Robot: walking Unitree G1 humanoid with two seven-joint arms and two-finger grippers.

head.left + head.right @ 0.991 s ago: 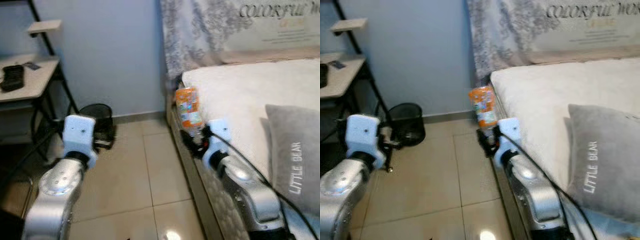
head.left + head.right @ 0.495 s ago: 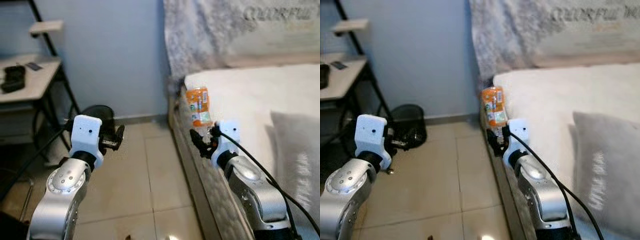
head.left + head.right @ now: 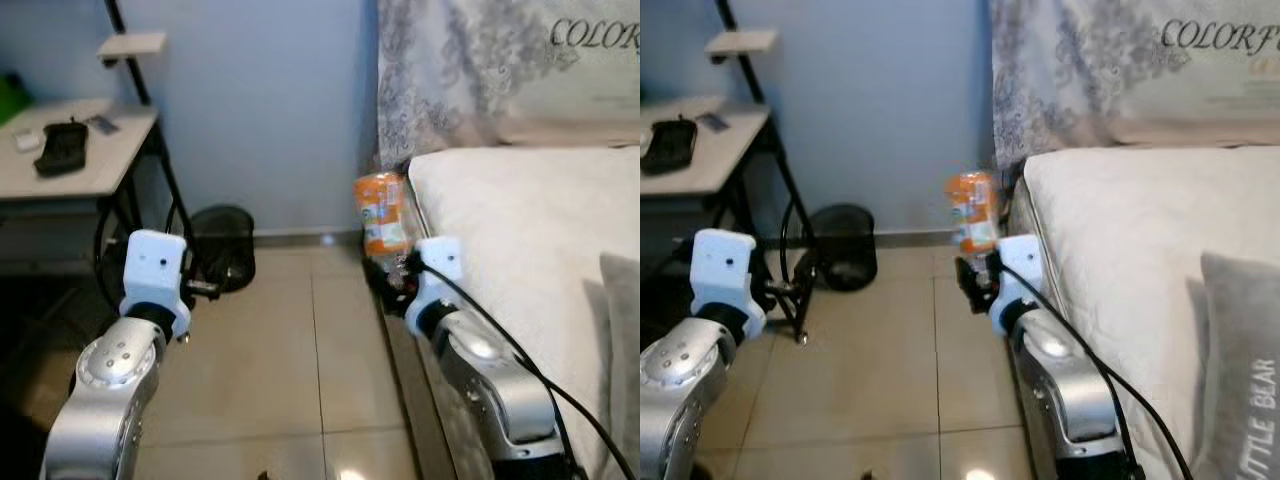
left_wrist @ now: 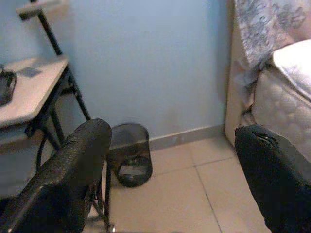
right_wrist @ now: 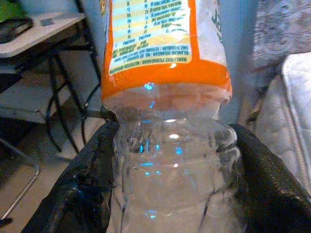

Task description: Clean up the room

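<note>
My right gripper (image 3: 392, 272) is shut on a clear plastic bottle (image 3: 381, 212) with an orange label, held upright beside the bed. In the right wrist view the bottle (image 5: 167, 73) sits squeezed between the two black fingers (image 5: 82, 194). A black mesh waste bin (image 3: 224, 246) stands on the tiled floor against the blue wall, ahead and to the left. My left gripper (image 4: 175, 160) is open with nothing between its fingers (image 4: 73, 179), pointing towards the waste bin (image 4: 129, 160).
A bed with a white mattress (image 3: 520, 230) runs along the right, a grey pillow (image 3: 1245, 370) on it. A black-framed desk (image 3: 80, 150) with a dark object stands at the left. Beige floor tiles (image 3: 290, 360) lie between bed and desk.
The view has swung left, so the bin and desk sit more towards the centre. The bottle stays in my right gripper; the left arm has dropped slightly.
</note>
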